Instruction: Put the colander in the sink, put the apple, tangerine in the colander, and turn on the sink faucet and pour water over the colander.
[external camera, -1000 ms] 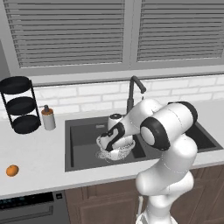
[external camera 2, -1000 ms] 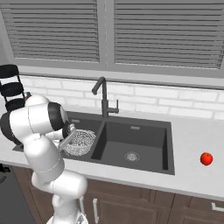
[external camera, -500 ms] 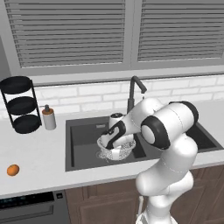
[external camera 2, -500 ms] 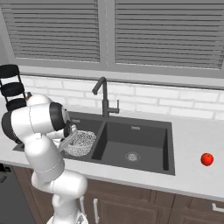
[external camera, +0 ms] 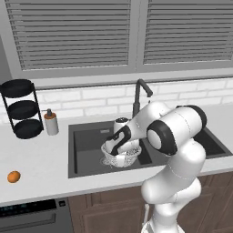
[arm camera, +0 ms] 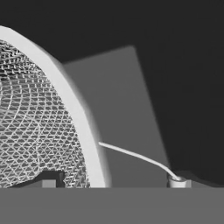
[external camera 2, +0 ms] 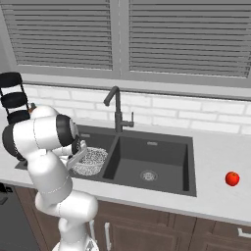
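The white wire-mesh colander (external camera: 129, 156) (external camera 2: 94, 160) (arm camera: 35, 127) sits in the left basin of the dark double sink (external camera: 86, 142) (external camera 2: 188, 162). My gripper (external camera: 119, 158) (arm camera: 113, 181) reaches down over the colander's near edge. It is open, with one fingertip inside the mesh and the other outside the pale rim. The tall dark faucet (external camera: 138, 95) (external camera 2: 116, 110) stands behind the divider, and no water runs from it. The orange tangerine (external camera: 13, 176) lies on the counter at the far left. The red apple (external camera 2: 232, 178) rests on the counter right of the sink.
A black three-tier rack (external camera: 20, 109) (external camera 2: 12, 98) and a white pump bottle (external camera: 51, 123) stand on the counter left of the sink. The right basin has a round drain (external camera 2: 148, 174). A brick backsplash and shuttered windows rise behind.
The hand has shifted slightly over the colander's edge. The colander stays in the left basin, and both fruits have not moved.
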Available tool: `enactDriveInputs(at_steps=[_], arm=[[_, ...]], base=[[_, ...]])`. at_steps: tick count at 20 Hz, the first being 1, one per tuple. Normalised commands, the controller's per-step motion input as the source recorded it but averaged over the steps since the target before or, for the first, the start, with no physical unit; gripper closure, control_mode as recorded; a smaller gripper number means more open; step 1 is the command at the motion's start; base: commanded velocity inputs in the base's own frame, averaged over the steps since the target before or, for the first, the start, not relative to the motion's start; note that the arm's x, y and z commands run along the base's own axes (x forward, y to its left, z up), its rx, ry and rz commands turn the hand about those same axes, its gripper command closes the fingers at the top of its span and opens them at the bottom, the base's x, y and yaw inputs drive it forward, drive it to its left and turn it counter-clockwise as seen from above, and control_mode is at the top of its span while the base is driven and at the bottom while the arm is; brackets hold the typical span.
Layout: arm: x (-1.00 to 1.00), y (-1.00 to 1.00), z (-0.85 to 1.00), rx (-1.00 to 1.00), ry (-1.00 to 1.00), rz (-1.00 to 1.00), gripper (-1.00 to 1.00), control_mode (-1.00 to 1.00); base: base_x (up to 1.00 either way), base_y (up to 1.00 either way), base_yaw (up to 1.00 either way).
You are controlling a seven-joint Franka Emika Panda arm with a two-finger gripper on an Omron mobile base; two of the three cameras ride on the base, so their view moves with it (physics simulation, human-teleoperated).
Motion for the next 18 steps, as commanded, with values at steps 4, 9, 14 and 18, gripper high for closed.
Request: enactDriveInputs(at_steps=[4, 9, 14, 18], arm=[[0.00, 0.00, 0.00, 0.00, 0.00, 0.00, -1.00, -1.00], [-0.01, -0.01, 0.03, 0.00, 0.00, 0.00, -1.00, -1.00], [-0.22, -0.06, 0.35, 0.00, 0.05, 0.00, -1.00, -1.00], [-0.28, -0.06, 0.45, 0.00, 0.08, 0.00, -1.00, -1.00]], base=[[0.00, 0.00, 0.00], [0.00, 0.00, 0.00], [0.00, 0.00, 0.00], [0.00, 0.00, 0.00]])
